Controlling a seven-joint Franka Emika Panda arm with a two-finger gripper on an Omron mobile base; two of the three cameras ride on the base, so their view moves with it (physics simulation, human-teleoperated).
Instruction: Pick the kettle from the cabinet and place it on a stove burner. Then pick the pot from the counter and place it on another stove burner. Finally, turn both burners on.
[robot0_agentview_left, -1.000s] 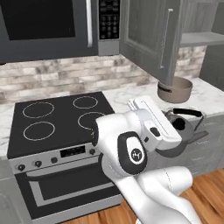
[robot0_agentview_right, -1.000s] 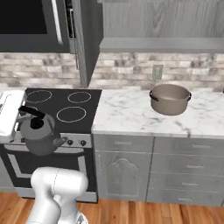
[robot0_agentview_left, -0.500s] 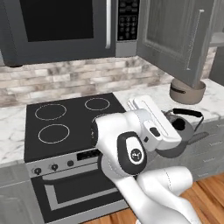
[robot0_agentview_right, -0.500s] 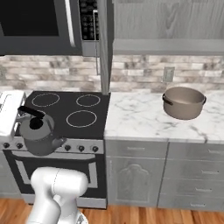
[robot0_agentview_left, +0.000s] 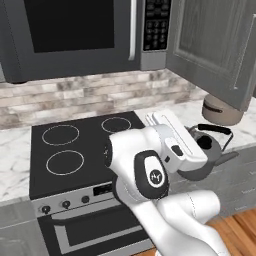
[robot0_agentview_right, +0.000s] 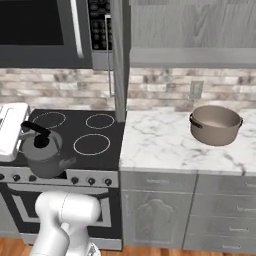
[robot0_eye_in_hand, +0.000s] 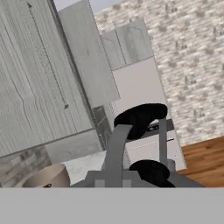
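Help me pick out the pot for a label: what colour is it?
Tan-brown outside with a paler inside and small black side handles; the pot shows best in the right base view.

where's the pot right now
The pot sits on the white marble counter at the right of the right base view, against the brick backsplash and well right of the stovetop, beneath the open cabinet.

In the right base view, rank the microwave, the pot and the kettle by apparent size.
1. microwave, largest though partly cut off.
2. pot.
3. kettle; it sits nearer the camera, so its true gap to the pot is unsure.
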